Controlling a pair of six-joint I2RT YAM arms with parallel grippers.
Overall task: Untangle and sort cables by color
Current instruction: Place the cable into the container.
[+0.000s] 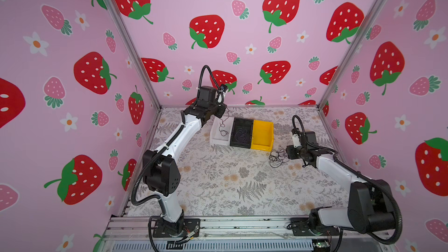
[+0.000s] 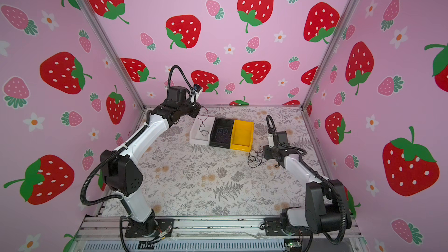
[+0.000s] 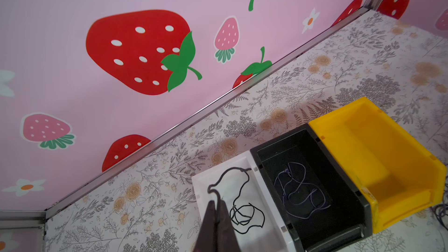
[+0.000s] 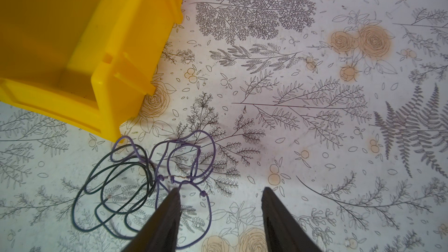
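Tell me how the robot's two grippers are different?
The left gripper is shut, pinching a black cable over the white bin; the right gripper is open and holds nothing. The left gripper hangs high; the right gripper sits low, by the cable tangle on the table. Both are dark.

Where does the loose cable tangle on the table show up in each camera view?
In a top view: cable tangle right of centre, by the yellow bin's near corner.
In a top view: same spot, beside the bin.
Left wrist: a few strands at the frame edge, past the bin.
Right wrist: beside the bin's corner, at one fingertip of the open right gripper.
Shared landmark: the yellow bin.
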